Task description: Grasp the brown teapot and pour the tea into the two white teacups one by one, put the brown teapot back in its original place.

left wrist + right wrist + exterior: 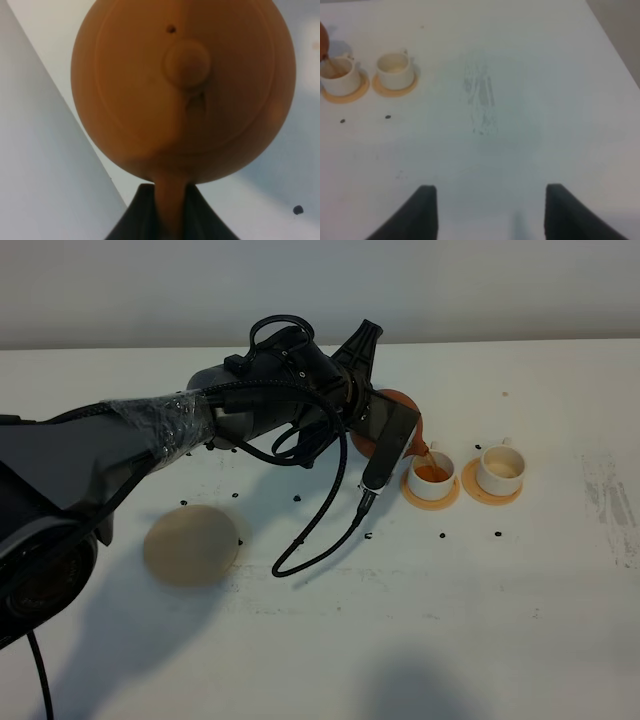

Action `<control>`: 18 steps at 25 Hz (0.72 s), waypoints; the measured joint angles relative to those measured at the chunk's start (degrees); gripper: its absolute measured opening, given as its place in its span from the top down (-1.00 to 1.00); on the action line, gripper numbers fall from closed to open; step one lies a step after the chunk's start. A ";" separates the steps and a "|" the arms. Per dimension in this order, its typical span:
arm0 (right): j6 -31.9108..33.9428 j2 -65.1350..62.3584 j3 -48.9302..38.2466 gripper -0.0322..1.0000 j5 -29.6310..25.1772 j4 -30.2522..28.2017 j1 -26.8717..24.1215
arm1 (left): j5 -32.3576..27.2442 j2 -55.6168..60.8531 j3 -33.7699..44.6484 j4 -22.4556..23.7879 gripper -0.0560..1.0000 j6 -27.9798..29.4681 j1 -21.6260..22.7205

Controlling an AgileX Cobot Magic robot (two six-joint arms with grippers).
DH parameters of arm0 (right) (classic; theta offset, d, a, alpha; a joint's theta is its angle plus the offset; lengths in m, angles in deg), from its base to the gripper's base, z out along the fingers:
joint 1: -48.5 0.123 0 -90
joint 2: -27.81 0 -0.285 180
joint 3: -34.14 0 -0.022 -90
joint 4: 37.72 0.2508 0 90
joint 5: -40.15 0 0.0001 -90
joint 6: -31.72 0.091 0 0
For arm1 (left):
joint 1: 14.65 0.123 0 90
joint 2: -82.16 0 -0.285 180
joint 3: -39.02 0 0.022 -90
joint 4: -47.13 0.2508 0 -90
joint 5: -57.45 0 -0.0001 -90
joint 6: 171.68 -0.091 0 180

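The brown teapot [402,400] hangs tilted over the left white teacup [432,474], half hidden behind my left wrist. A thin stream of tea [423,446] runs from its spout into that cup, which holds orange-brown liquid. In the left wrist view the teapot [180,90] fills the picture, and my left gripper [169,202] is shut on its handle. The right teacup [500,469] looks empty on its saucer. The pale coaster [190,545] lies bare at the left. My right gripper [492,210] is open above bare table, well to the right of both cups [337,75] [395,67].
Small dark specks [442,536] are scattered on the white table around the cups. A black cable [300,560] loops down from my left arm onto the table. A scuffed grey patch [610,500] marks the table's right side.
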 joint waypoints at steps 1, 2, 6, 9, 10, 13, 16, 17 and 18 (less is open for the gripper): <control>0.00 0.00 0.00 0.05 0.00 0.00 0.00 | 0.13 0.00 0.00 0.06 0.73 0.00 -0.02; 0.00 0.00 0.00 0.05 0.00 0.00 0.00 | 0.21 0.00 0.00 0.31 0.73 0.00 -0.07; 0.00 0.00 0.00 0.05 0.00 0.00 0.00 | 0.28 0.00 0.00 1.45 0.73 -0.04 -0.07; 0.00 0.00 0.00 0.05 0.00 0.00 0.00 | 0.32 0.00 0.00 1.63 0.73 -0.04 -0.07; 0.00 0.00 0.00 0.05 0.00 0.00 0.00 | 0.32 0.00 0.00 1.68 0.73 -0.04 -0.07; 0.00 0.00 0.00 0.05 0.00 0.00 0.00 | 0.35 0.00 0.00 1.74 0.73 -0.04 -0.07; 0.00 0.00 0.00 0.05 0.00 0.00 0.00 | 0.35 -0.02 0.00 2.10 0.73 -0.04 -0.07; 0.00 0.00 0.00 0.05 0.00 0.00 0.00 | 0.35 -0.02 0.00 2.24 0.73 -0.04 -0.07; 0.00 0.00 0.00 0.05 0.00 0.00 0.00 | 0.35 -0.02 0.00 2.37 0.73 -0.04 -0.07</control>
